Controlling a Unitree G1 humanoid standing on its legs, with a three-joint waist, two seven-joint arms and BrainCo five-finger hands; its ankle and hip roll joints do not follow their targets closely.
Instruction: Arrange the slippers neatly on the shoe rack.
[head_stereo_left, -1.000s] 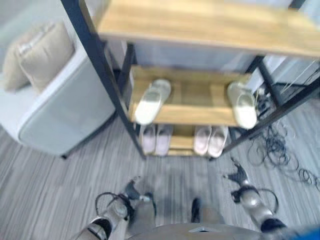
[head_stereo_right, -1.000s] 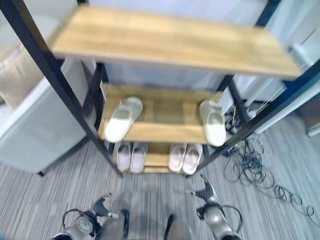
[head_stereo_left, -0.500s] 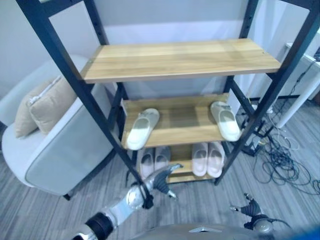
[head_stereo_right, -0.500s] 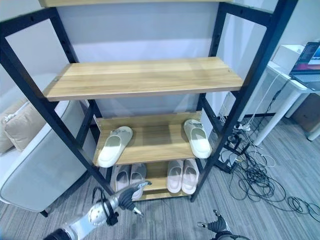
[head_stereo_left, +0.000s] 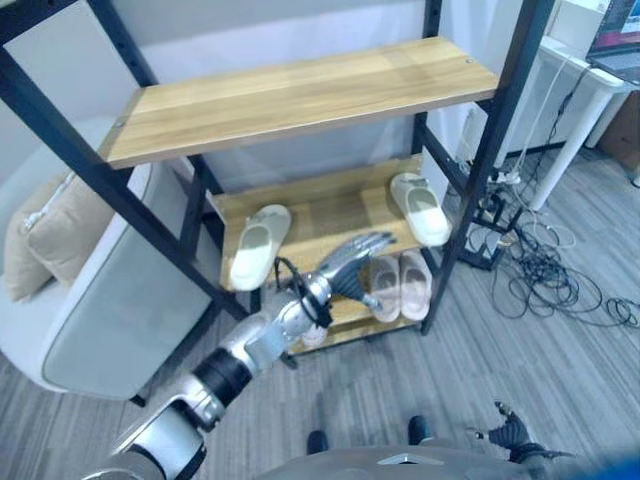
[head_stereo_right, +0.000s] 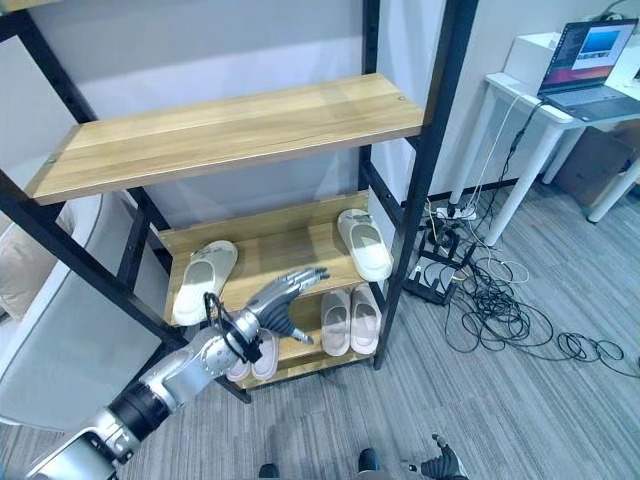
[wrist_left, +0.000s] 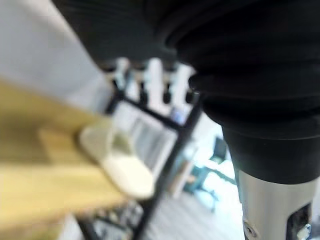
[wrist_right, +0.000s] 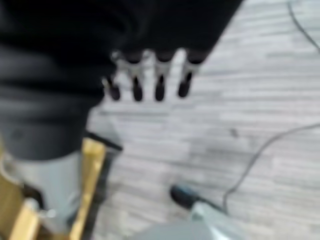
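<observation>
Shoe rack (head_stereo_right: 410, 190): standing with a black metal frame and three wooden shelves in view, the top one bare
Middle shelf (head_stereo_right: 290, 250): carrying two cream slippers set well apart, one near each end
Left cream slipper (head_stereo_right: 204, 281): lying near the shelf's left end, turned at a slant with one end reaching the front edge
Right cream slipper (head_stereo_right: 364, 244): sitting near the right end, also slanted, its front end close to the black upright
Bottom shelf (head_stereo_right: 300, 352): holding two pairs of pale pink slippers
Right pink pair (head_stereo_right: 350, 318): lying side by side and touching
Left pink pair (head_stereo_right: 253, 358): sitting partly hidden behind the left arm
Left hand (head_stereo_right: 283, 299): reaching out in front of the rack between the middle and bottom shelves, fingers straight and spread, thumb pointing down, holding nothing; in the left wrist view its fingers (wrist_left: 155, 79) are stretching toward the right cream slipper on the wooden shelf
Right hand (head_stereo_left: 508, 434): hanging low at the bottom right above the grey floor (head_stereo_right: 520, 400), fingers relaxed and loosely spread; in the right wrist view the fingers (wrist_right: 160, 80) are pointing out straight over the floor with nothing in them
Armchair (head_stereo_left: 110, 300): standing left of the rack, grey, with a beige cushion (head_stereo_left: 50, 230) on it
White desk (head_stereo_right: 540, 110): standing right of the rack with an open laptop (head_stereo_right: 590, 60) on top
Cables (head_stereo_right: 500, 310): lying tangled on the floor beside the rack's right leg
</observation>
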